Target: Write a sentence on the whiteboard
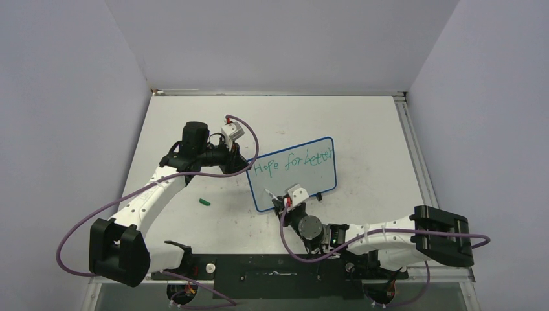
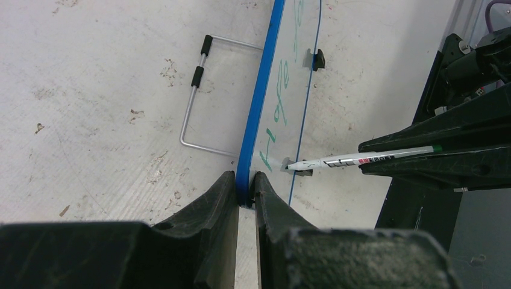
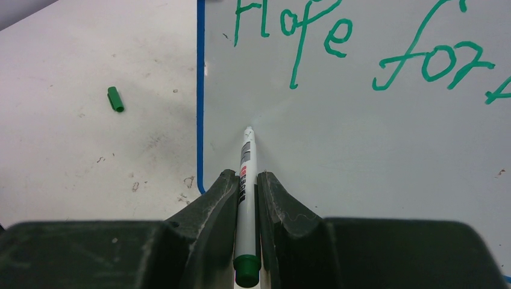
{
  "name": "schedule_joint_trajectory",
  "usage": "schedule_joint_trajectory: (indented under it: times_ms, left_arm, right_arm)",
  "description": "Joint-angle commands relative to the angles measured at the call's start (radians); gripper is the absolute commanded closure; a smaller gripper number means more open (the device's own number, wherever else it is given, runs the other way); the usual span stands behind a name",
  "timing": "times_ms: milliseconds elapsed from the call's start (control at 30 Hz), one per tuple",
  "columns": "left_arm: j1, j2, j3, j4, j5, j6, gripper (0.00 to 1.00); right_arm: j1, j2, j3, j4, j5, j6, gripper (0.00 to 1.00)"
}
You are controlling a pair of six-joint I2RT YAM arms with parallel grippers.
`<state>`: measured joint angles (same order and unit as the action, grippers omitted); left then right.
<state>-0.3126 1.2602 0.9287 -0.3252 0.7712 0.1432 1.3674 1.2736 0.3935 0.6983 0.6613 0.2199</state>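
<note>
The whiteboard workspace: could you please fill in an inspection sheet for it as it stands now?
Surface: white table, scuffed and speckled.
Job's things: whiteboard standing on the table; sentence reads "Hope for better", green, one line.
Clutter: green cap lying left of the board in the top view; bent wire bracket behind the board.
Hands: left hand shut on the board's blue frame; right hand shut on the marker, tip at the board below "Hope", contact unclear.
Cables: purple cable looping off each arm.
Surroundings: plain grey walls on three sides.
</note>
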Motion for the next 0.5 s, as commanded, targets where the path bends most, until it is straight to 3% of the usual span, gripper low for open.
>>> schedule_joint_trajectory:
  times_ms: [0,467]
  left_arm:
    - [-0.008,0.002,0.016,-0.052,-0.032,0.035,1.0]
    - [-0.008,0.001,0.019,-0.054,-0.033,0.036,1.0]
  right_arm:
    - [-0.013,0.017,0.043,0.049,-0.014,0.002,0.95]
    - [-0.021,0.043,0.05,0.024,-0.059,0.016,0.95]
